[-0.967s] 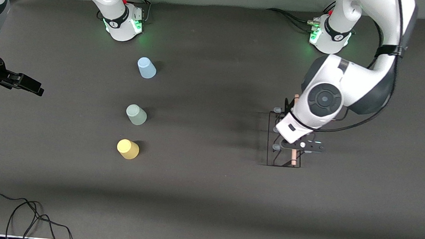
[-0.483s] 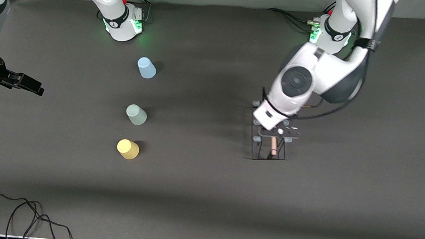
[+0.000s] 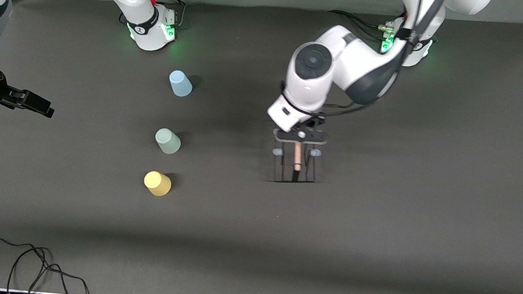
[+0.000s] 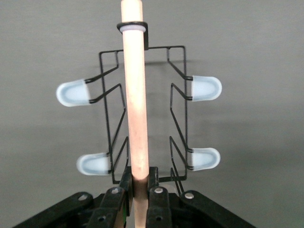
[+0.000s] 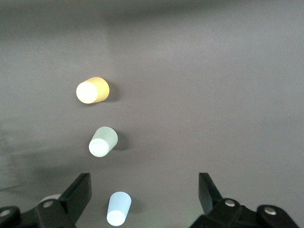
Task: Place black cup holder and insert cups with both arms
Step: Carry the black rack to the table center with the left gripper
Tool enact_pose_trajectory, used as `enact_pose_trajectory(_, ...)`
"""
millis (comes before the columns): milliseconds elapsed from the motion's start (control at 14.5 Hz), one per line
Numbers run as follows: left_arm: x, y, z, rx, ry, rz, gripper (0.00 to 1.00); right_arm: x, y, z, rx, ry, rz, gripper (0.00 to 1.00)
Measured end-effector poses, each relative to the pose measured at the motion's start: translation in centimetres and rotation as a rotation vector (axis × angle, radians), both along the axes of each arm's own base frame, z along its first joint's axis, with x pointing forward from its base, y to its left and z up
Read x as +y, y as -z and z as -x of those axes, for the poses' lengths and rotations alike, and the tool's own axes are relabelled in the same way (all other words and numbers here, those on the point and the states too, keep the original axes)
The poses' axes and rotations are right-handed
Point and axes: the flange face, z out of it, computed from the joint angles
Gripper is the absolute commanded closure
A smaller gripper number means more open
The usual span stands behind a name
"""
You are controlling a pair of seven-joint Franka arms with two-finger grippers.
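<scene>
Left end effector (image 3: 298,137) grips the black cup holder (image 3: 295,165) by its wooden rod handle (image 4: 134,102), carrying it above mid-worktop (image 3: 377,233).
Judged step: placing; next, lower it upright. Open room all round; 3 cups (image 3: 168,140) stand well apart. Right end effector (image 5: 142,194) waits with its jaws spread wide, above the worktop's edge at the right arm's end.

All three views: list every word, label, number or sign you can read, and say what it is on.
No readable text in any view.
Cups: plain, no print.
Cup holder: no label on the wire or the rod.
Right arm's base: a small dark mark on its band, too small to read.
Left arm's base: a like mark, too small to read.
</scene>
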Motion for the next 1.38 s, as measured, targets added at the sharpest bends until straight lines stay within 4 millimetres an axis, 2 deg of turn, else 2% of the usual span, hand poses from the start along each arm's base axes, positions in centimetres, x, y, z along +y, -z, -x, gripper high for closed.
enact_pose_trajectory(207, -3.7, 1.5, 1.5, 0.002, -0.007, 0.065, 1.00, 0.0, 0.0, 0.0, 0.000, -0.001, 0.000, 0.00)
enact_pose_trajectory(414, -6.0, 4.6, 3.1, 0.032, -0.004, 0.060, 1.00, -0.1, 0.0, 0.0, 0.000, -0.012, -0.001, 0.00)
enact_pose_trajectory(552, -6.7, 6.2, 3.2, 0.038, -0.006, 0.059, 1.00, -0.2, 0.0, 0.0, 0.001, -0.013, -0.001, 0.00)
enact_pose_trajectory(829, -7.2, 6.2, 3.1, 0.031, -0.003, 0.072, 0.98, -0.5, 0.0, 0.0, 0.001, -0.009, -0.001, 0.00)
enact_pose_trajectory(898, -7.2, 6.2, 3.1, 0.031, -0.003, 0.072, 0.90, -0.6, 0.0, 0.0, 0.001, -0.009, 0.000, 0.00)
enact_pose_trajectory(967, -7.2, 6.1, 3.0, 0.030, -0.003, 0.073, 0.78, -0.6, 0.0, 0.0, 0.001, -0.009, 0.000, 0.00)
enact_pose_trajectory(1105, -7.2, 5.9, 2.9, 0.027, -0.004, 0.076, 0.48, -0.6, 0.0, 0.0, 0.001, -0.009, -0.001, 0.00)
enact_pose_trajectory(1312, -7.5, 4.5, 2.3, 0.008, -0.007, 0.099, 0.01, -0.6, 0.0, 0.0, 0.001, -0.009, -0.001, 0.00)
enact_pose_trajectory(1381, -7.7, 3.9, 2.1, 0.000, -0.008, 0.108, 0.01, -0.6, 0.0, 0.0, 0.001, -0.009, -0.001, 0.00)
